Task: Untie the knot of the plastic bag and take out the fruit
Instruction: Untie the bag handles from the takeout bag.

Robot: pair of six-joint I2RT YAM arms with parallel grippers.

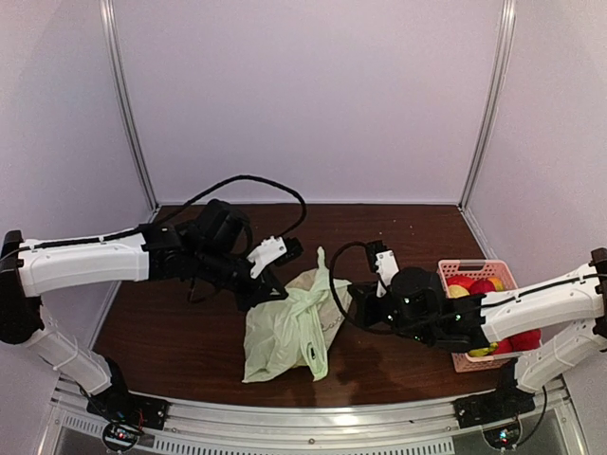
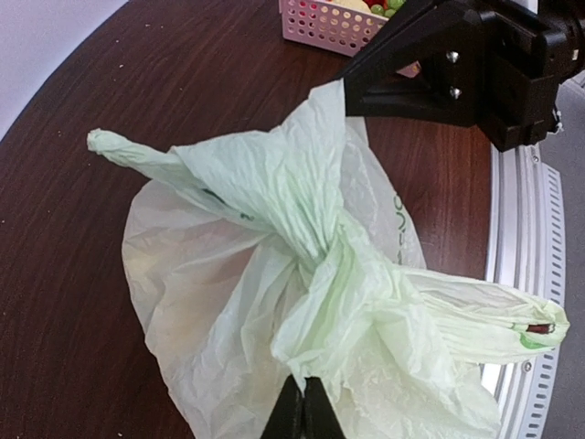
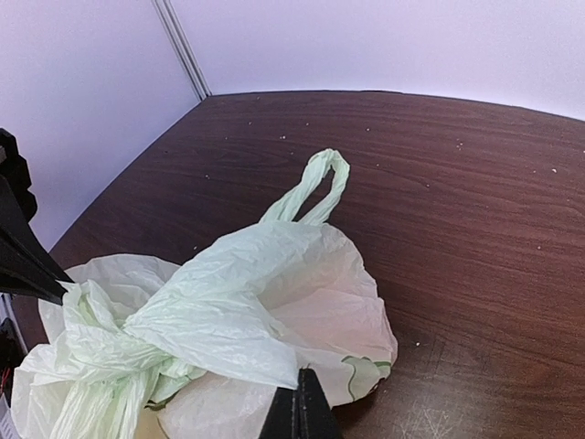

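Left end effector [image 2: 300,410] and right end effector [image 3: 298,407] each pinch the bag [image 1: 285,332] on the counter [image 1: 180,332]; knot [image 2: 327,265] not yet undone, fruit hidden inside.

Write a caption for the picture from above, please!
Teamwork: the left gripper and the right gripper pinch the knotted plastic bag, pink basket to the right.

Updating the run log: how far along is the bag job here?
Done: left gripper and right gripper are each shut on the plastic bag, either side of the knot. In hand: loosening that knot, which is still tied. Left: opening the bag and taking out the fruit; none lies on the table beside the bag.
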